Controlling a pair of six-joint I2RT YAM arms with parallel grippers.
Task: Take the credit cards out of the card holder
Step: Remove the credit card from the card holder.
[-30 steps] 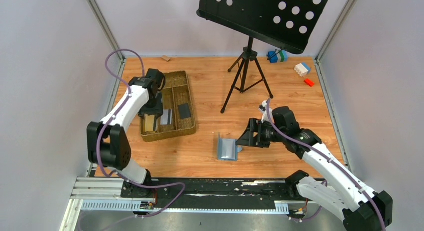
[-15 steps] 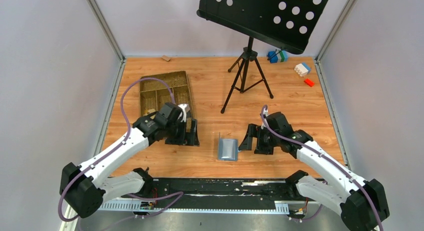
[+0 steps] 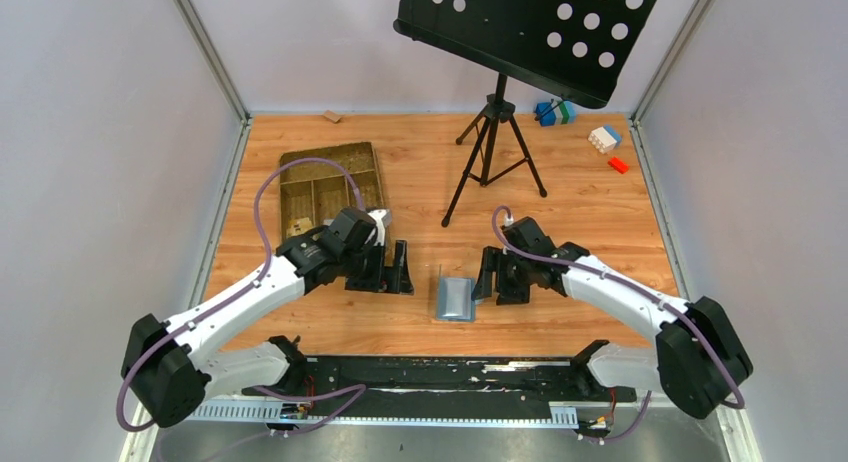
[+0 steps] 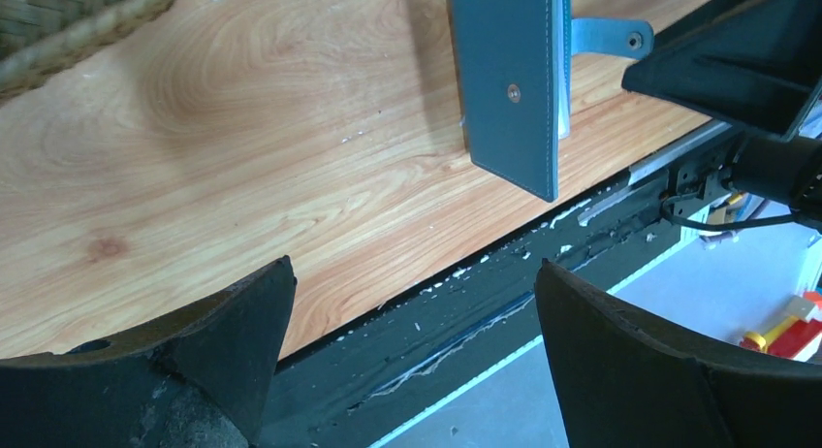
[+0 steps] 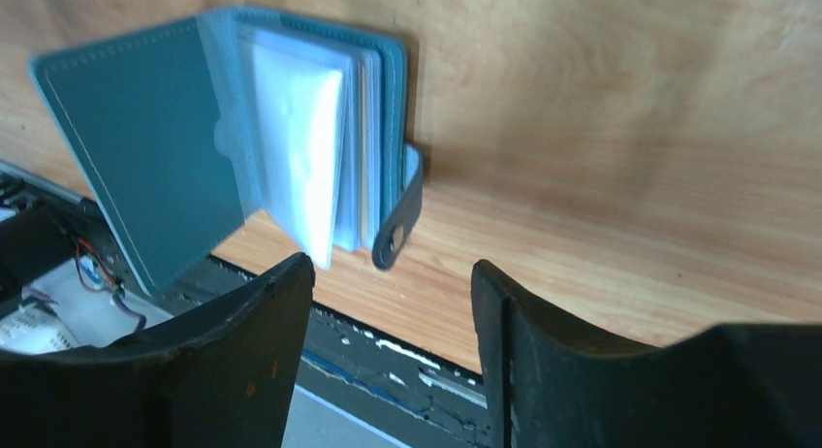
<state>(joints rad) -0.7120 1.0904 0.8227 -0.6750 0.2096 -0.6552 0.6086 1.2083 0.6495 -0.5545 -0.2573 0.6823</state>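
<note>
The blue card holder (image 3: 457, 298) lies open on the wooden floor, its cover standing up on the left. My left gripper (image 3: 401, 269) is open and empty, just left of it. In the left wrist view, the left gripper (image 4: 415, 269) faces the cover's outside (image 4: 511, 80). My right gripper (image 3: 487, 278) is open and empty, close to the holder's right side. The right wrist view shows the right gripper (image 5: 393, 264) before the holder (image 5: 145, 147), its clear sleeves (image 5: 300, 162) and its snap tab (image 5: 400, 218). No black credit card shows, and only a bit of a grey one in the tray.
A brown compartmented tray (image 3: 322, 170) sits at the back left, its near end hidden by my left arm. A black music stand on a tripod (image 3: 492, 147) stands at the back. Toy blocks (image 3: 604, 138) lie far right. The black rail (image 3: 420, 367) runs along the near edge.
My left arm has swung from over the tray down and right to the holder's left side. My right gripper has lowered beside the holder.
</note>
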